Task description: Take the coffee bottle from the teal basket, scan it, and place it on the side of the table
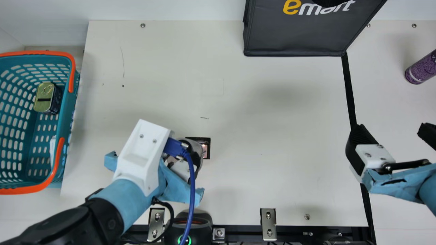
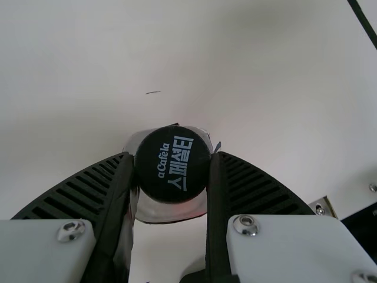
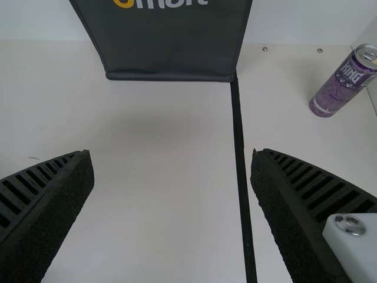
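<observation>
Black-capped coffee bottle (image 2: 172, 165) right of teal basket (image 1: 69, 102); your left gripper (image 1: 186, 161) jaws clamp it, your right gripper (image 1: 391, 131) jaws wide, empty.

Teal basket (image 1: 66, 112) in smooth perforated plastic, glossy metal-topped tin (image 1: 44, 98) inside basket, table (image 1: 153, 85) beside basket smooth, matt in finish

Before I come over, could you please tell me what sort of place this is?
It looks like a robot workbench made up as a shop checkout: a teal basket with orange handles, a dark shopping bag, and what seems to be a scanner with a green-lit ring.
</observation>
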Controlling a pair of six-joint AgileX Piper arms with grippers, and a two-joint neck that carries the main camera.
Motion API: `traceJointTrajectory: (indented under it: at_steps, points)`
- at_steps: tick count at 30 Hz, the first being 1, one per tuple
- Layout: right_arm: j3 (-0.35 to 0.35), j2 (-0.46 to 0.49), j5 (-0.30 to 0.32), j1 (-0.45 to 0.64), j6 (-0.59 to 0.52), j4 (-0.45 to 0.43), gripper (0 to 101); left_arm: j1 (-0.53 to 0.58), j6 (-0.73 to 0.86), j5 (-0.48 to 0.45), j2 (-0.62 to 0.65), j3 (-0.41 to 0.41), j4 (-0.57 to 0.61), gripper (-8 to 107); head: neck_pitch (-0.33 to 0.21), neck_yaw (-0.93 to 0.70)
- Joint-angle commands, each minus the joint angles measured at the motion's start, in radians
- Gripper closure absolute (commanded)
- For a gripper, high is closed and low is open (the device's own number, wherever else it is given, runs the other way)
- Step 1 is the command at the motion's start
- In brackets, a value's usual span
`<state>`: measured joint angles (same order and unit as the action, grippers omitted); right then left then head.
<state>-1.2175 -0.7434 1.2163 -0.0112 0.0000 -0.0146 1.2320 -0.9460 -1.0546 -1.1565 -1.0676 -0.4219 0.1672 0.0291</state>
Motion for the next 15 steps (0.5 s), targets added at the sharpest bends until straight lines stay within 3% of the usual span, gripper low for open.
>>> traceJointTrajectory:
  at_steps: [1, 15]
  points:
    - [0.000, 0.000, 0.000, 0.000, 0.000, 0.000, 6, -0.011, 0.077, 0.011, 0.009, 0.004, 0.026, 107, -0.029, -0.002]
    - [0.000, 0.000, 0.000, 0.000, 0.000, 0.000, 6, -0.128, 0.414, 0.130, 0.065, 0.044, 0.197, 107, -0.029, -0.002]
